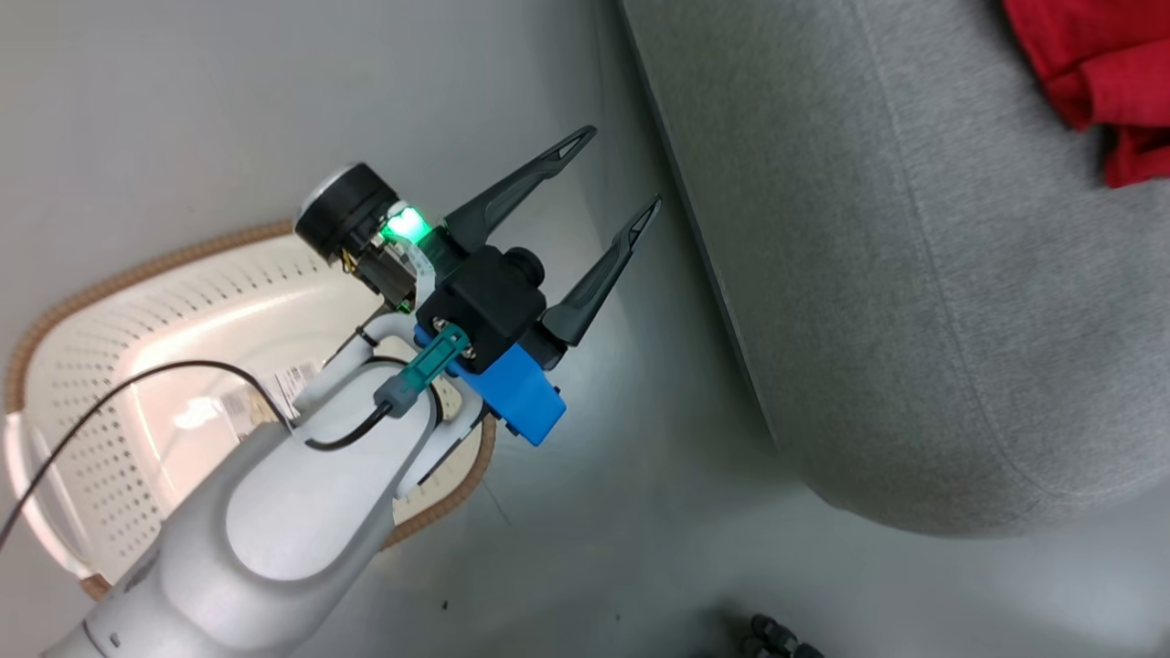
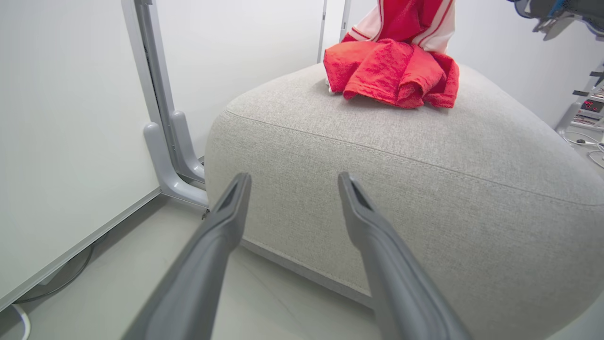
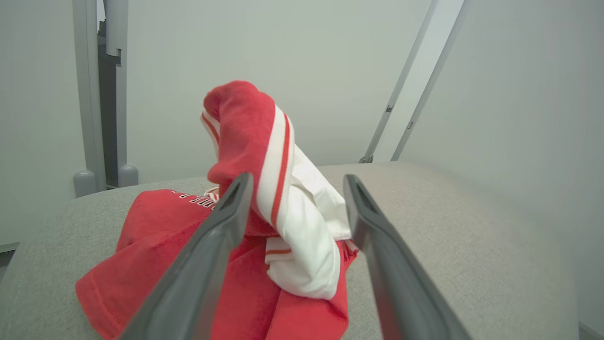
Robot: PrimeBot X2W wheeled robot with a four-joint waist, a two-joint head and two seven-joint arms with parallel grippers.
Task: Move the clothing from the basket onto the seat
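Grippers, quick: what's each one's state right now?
Left gripper: open, holding nothing.
Right gripper: open, the clothing on the seat showing between its spread fingers, not clamped.

Robot test lab, plain white partition panels (image 2: 71, 141) on grey metal feet (image 2: 166, 163), smooth grey floor (image 1: 228, 110), loose cables (image 2: 586, 140), equipment with a red readout (image 2: 592, 105)

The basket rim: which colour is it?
The basket rim is woven brown, best in the head view.
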